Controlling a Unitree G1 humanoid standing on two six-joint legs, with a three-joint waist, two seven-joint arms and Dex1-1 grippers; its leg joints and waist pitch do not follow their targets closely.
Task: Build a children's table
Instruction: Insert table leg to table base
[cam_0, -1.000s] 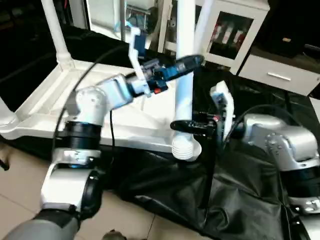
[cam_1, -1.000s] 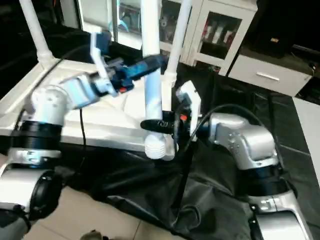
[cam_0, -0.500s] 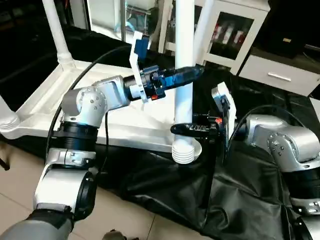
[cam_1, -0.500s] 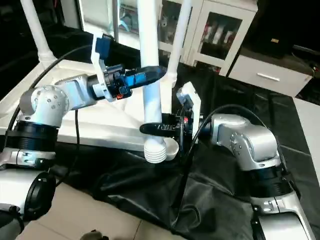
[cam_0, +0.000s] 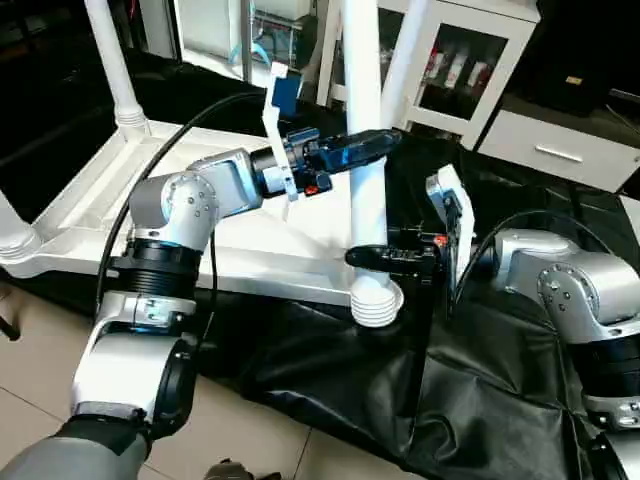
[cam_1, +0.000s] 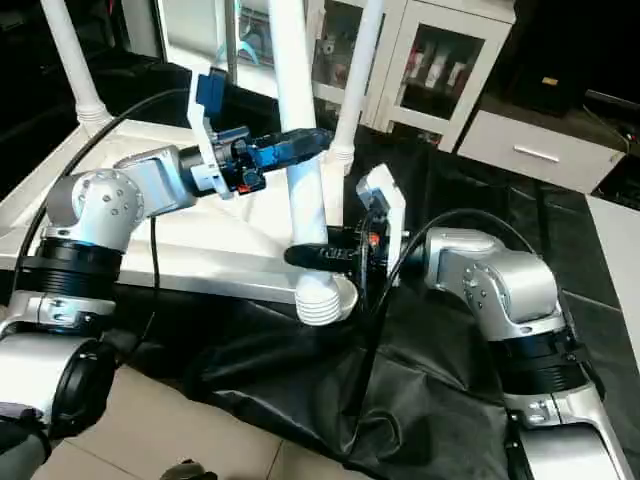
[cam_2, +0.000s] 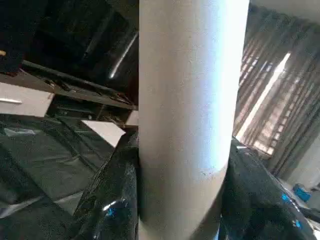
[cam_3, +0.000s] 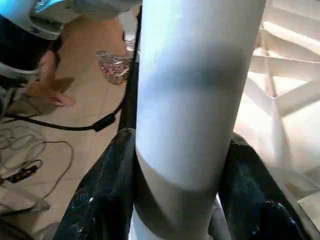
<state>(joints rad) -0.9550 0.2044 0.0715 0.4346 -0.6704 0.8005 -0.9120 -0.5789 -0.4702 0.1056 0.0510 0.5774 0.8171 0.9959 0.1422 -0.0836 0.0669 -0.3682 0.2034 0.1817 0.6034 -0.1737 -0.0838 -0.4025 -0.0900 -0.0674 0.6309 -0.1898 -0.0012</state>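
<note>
The white tabletop (cam_0: 95, 195) lies upside down on the black-draped work table, its ribs facing up. One white leg (cam_0: 368, 210) stands nearly upright at the tabletop's near right corner, with its ribbed end (cam_0: 376, 306) at the round socket (cam_1: 345, 291). My right gripper (cam_0: 376, 257) is shut on this leg just above the ribbed end. My left gripper (cam_0: 366, 143) is shut on the same leg higher up, and its fingers (cam_2: 112, 190) press both sides. Other legs (cam_0: 113, 65) stand in the far sockets.
A white cabinet with glass doors (cam_0: 470, 55) and a drawer unit (cam_0: 560, 150) stand behind the table. Black cloth (cam_0: 400, 400) hangs over the table's near edge above a tiled floor. Cables (cam_3: 30, 150) lie on the floor.
My left gripper has closed its fingers onto the upright leg. The right gripper has kept its hold low on the leg, and the leg's ribbed end has shifted slightly at the corner socket.
</note>
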